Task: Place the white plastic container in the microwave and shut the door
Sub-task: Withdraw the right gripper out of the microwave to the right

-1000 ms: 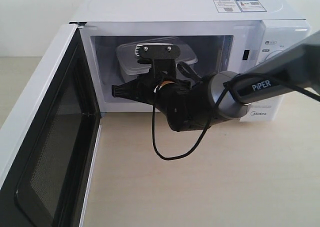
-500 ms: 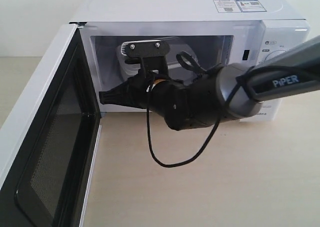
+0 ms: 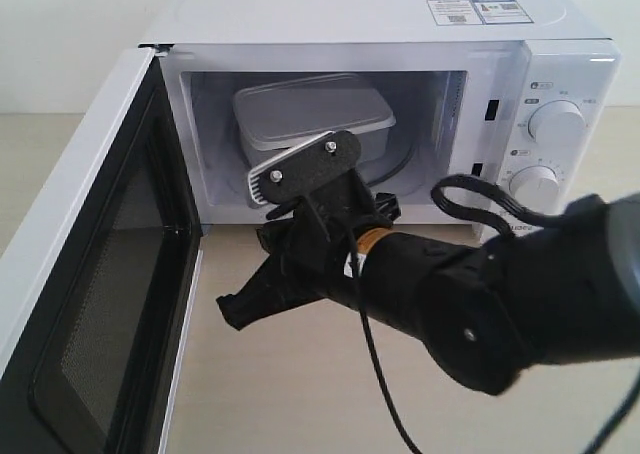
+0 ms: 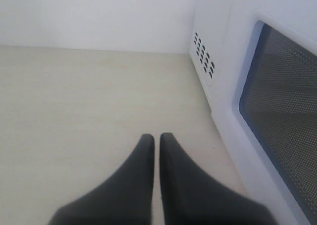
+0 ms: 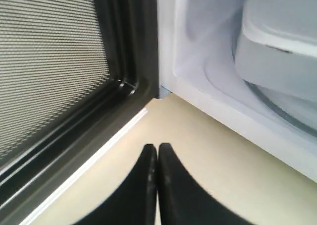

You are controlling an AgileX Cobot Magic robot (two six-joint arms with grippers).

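**Container is inside, the door waits for closing**

Our right end effector (image 3: pixel 235 312) has its two fingers pressed together and holds nothing. It hangs low over the worktop (image 3: pixel 280 404), in front of the microwave (image 3: pixel 340 14) and near the wide-open door (image 3: pixel 110 294). Our left end effector (image 4: pixel 156 137) is also closed and empty, on the outer side of that door (its dark window (image 4: pixel 282 116) shows beside it). The white plastic container (image 3: pixel 312 114) sits inside the microwave, apart from both end effectors. We judge placing done and closing in hand. The next move calls for taking the right arm out of the door's swing path, then pushing the door from outside until it latches.
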